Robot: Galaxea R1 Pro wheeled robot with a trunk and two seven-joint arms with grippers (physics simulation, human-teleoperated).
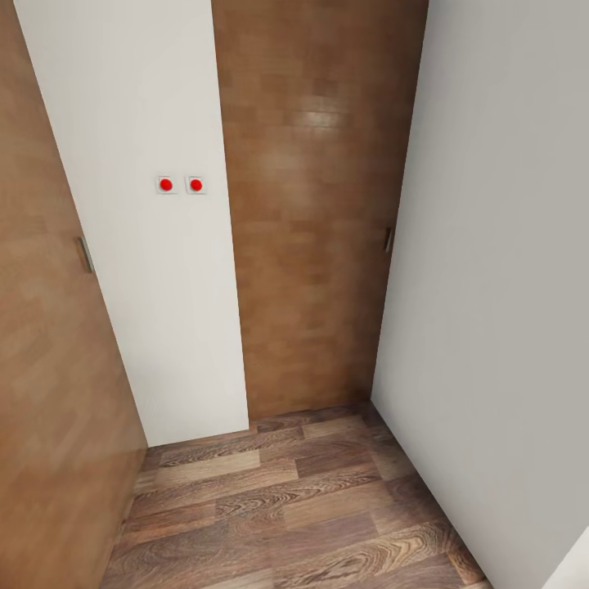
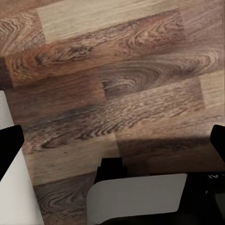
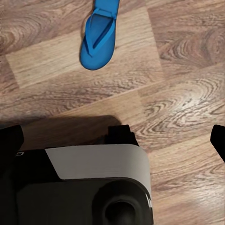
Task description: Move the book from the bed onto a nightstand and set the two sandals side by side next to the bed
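A blue sandal point(image 3: 99, 36) is seen lying flat on the wood-plank floor point(image 3: 178, 93) beyond the right gripper point(image 3: 115, 140), whose fingers are spread wide with nothing between them, as are those of the left gripper point(image 2: 112, 140), while a white wall point(image 1: 139, 245) with two red-buttoned switches point(image 1: 181, 185) is faced.

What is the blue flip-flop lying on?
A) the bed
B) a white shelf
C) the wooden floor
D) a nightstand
C: in the right wrist view the blue sandal lies flat on the brown wood-plank floor, with planks all around it.
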